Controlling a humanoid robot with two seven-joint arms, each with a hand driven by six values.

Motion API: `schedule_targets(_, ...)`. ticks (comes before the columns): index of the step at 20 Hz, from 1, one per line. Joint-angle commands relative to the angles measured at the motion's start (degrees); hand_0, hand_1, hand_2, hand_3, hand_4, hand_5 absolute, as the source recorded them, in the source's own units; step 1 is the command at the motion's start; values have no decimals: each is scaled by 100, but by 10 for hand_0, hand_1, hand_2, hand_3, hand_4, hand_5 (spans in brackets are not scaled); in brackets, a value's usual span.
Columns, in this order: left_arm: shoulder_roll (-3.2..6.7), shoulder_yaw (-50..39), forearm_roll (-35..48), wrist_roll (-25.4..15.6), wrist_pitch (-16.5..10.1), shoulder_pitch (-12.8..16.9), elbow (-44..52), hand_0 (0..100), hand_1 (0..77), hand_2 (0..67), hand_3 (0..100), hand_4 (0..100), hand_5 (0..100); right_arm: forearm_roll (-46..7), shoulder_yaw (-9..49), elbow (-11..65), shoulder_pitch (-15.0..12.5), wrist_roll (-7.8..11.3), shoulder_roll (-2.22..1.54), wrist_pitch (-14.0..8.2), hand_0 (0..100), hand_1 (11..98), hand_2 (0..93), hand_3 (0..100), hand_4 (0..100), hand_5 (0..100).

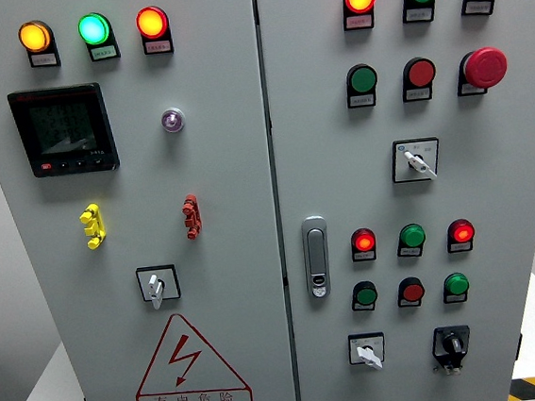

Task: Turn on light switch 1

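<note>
Head view: rotary switch (pixel 157 285) on grey cabinet (pixel 235 260) (handle pointing down).

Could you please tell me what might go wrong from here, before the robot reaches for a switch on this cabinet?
1. No label reading "1" is legible, and three rotary switches look alike, so the wrong one may be turned.
2. The red emergency button protrudes near the upper right switch; a stray finger could press it.
3. Neither robot hand is in view, so the approach starts unseen.
</note>
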Motion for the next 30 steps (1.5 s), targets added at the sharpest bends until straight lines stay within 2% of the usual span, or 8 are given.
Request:
schedule_targets(1, -7, -663, 498, -58, 8, 19, -408, 0, 0, 0, 0, 0, 0, 0, 1, 9, 0, 0, 1, 3, 0, 197, 0, 196, 194, 106)
schedule_targets(6, 10, -901, 498, -795, 253, 466, -1742, 0, 0, 9, 0, 0, 0, 0, 1, 0, 0, 0, 1, 3, 0, 198, 0, 196, 194, 106)
schedule_targets(8, 10, -875, 498, -858, 394, 677, -2403, 0, 0, 32, 2, 21, 35, 0, 1, 0, 0, 0, 1, 3, 0, 198, 0, 196, 194, 106)
schedule_targets(13, 19, -1068, 551, -832, 1010, 749, -4064, 0, 16, 98, 59, 129, 138, 0, 1, 0, 0, 0, 1, 3, 0, 198, 0, 196, 194, 106)
schedule_targets(21, 54, -1437, 568, -348, 949, 696, -6227, 0, 37, 140, 103, 187, 214, 0, 1, 0, 0, 0, 1, 3, 0, 194, 0, 196, 194, 106)
schedule_targets(25, 247, -1551, 568, -235, 940, 503, -7176, 0, 55, 142, 116, 276, 300, 0, 1, 0, 0, 0, 1, 3, 0, 195, 0, 196, 194, 106)
schedule_targets(27, 239, -1762, 568, 160, 931, 371, -7765, 0, 66, 141, 129, 348, 357, 0, 1, 0, 0, 0, 1, -6, 0, 195, 0, 196, 194, 106)
schedule_targets(30, 134, -1912, 560, 845, 922, 213, -8328, 0, 177, 149, 232, 455, 470, 0, 1, 0, 0, 0, 1, 3, 0, 196, 0, 196, 194, 106)
